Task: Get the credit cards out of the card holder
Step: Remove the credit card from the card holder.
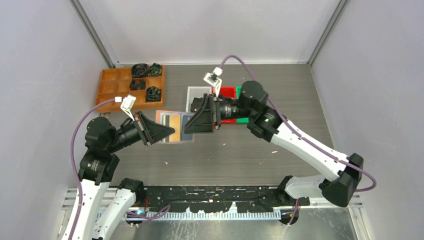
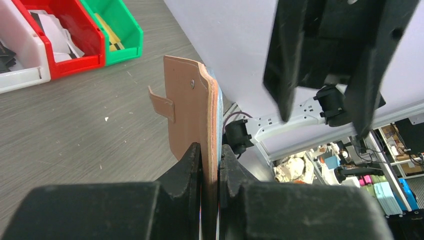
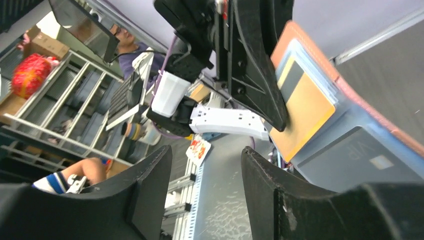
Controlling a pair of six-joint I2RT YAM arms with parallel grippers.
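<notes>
Seen from above, the left gripper [image 1: 169,134] and the right gripper [image 1: 187,126] face each other over mid-table, with the open card holder [image 1: 175,121] between them. In the left wrist view, the left gripper is pinched on the card holder's brown edge, with a red bin [image 2: 80,55] and a green bin [image 2: 125,47] beyond. In the right wrist view, the right gripper's fingers are spread and empty, just short of an orange card [image 3: 302,112] tucked in the card holder.

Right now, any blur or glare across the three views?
Top external: even light, sharp, no glare. Left wrist: card holder crisp, right end effector smeared. Right wrist: its fingers dark and soft, orange card clear.
</notes>
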